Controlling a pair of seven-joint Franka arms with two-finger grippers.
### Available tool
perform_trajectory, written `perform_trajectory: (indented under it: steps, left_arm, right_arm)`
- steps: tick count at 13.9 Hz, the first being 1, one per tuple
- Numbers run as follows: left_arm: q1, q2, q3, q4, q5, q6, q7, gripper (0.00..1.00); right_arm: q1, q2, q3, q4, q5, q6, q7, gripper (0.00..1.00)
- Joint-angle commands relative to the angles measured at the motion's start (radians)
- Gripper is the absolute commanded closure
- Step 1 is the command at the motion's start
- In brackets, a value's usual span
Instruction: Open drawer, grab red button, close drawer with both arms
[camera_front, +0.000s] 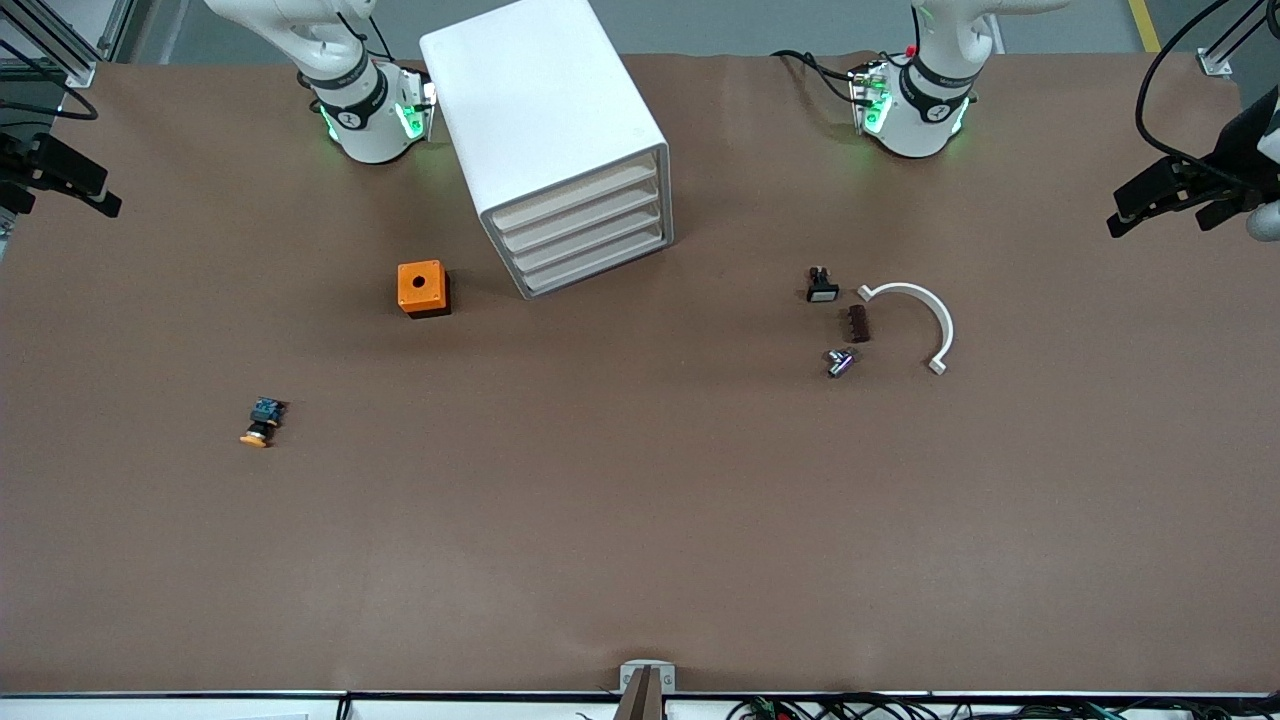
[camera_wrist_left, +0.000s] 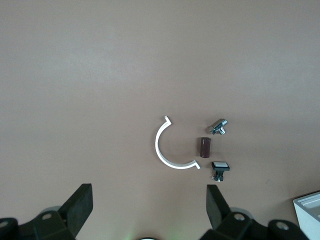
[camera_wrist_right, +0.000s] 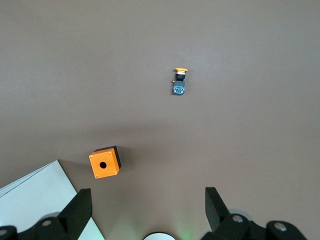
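The white cabinet (camera_front: 545, 110) stands between the two arm bases with all of its drawers shut. The drawer (camera_front: 578, 198) is the uppermost one, its cream front flush with the others. The button is in view. My left gripper (camera_wrist_left: 149, 194) hangs open and empty high over the table toward the left arm's end; it also shows at the right edge of the front view. My right gripper (camera_wrist_right: 147, 197) hangs open and empty high over the right arm's end, beside the cabinet corner (camera_wrist_right: 35, 195).
An orange cube with a hole (camera_front: 422, 288) sits beside the cabinet. An orange-capped button (camera_front: 262, 422) lies nearer the front camera. Toward the left arm's end lie a white half ring (camera_front: 915, 315), a brown cylinder (camera_front: 858, 323), a white-capped switch (camera_front: 822, 285) and a metal part (camera_front: 840, 362).
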Motion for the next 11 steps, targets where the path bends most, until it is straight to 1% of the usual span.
perform_trajectory:
  steps: [1,5,8,10,11]
  left_arm:
    - [0.004,0.012,-0.005,0.029,-0.001,-0.023,0.008,0.00]
    - [0.008,0.012,-0.004,0.029,-0.024,-0.026,0.002,0.00]
    - [0.020,0.020,0.006,0.023,-0.054,-0.079,-0.001,0.00]
    - [0.016,0.046,0.000,0.027,-0.054,-0.081,-0.007,0.00]
    - [0.014,0.075,-0.001,0.032,-0.054,-0.078,-0.007,0.00]
  right_arm:
    - [0.005,-0.022,-0.006,-0.019,0.007,0.002,0.002,0.00]
    - [0.005,-0.022,-0.008,-0.019,0.007,0.003,0.002,0.00]
    - [0.005,-0.022,-0.008,-0.019,0.007,0.003,0.002,0.00]
    - [0.005,-0.022,-0.008,-0.019,0.007,0.003,0.002,0.00]
    - [0.005,-0.022,-0.008,-0.019,0.007,0.003,0.002,0.00]
